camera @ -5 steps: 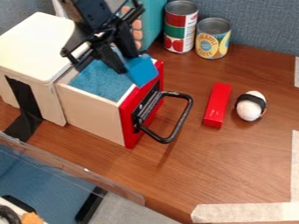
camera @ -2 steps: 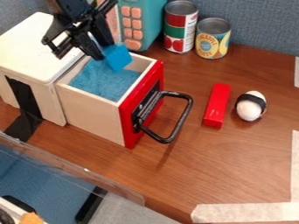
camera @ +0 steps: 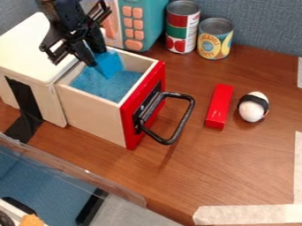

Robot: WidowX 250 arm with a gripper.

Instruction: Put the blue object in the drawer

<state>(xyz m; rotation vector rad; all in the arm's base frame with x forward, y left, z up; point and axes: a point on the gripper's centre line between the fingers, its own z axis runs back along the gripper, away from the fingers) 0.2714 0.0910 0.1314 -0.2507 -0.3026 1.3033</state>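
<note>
Gripper point(camera: 94, 54) grips the blue block point(camera: 110, 65) over the open drawer point(camera: 94, 115); placing is underway, next needing gentle lowering, then release.

Two cans carry paper labels with print. The first is a tall, round metal can point(camera: 182, 27) with a label of red and green bands; low on this label there are pictures of round red fruits, and on its right side there is a white panel point(camera: 191, 32) with lines of small print. Just beside it stands a shorter, wider metal can point(camera: 215, 39) with a yellow label. On this label there are large letters, set in a round field, and to the right of them a picture of yellow pieces. The small lines on the white panel are too small to tell.
</note>
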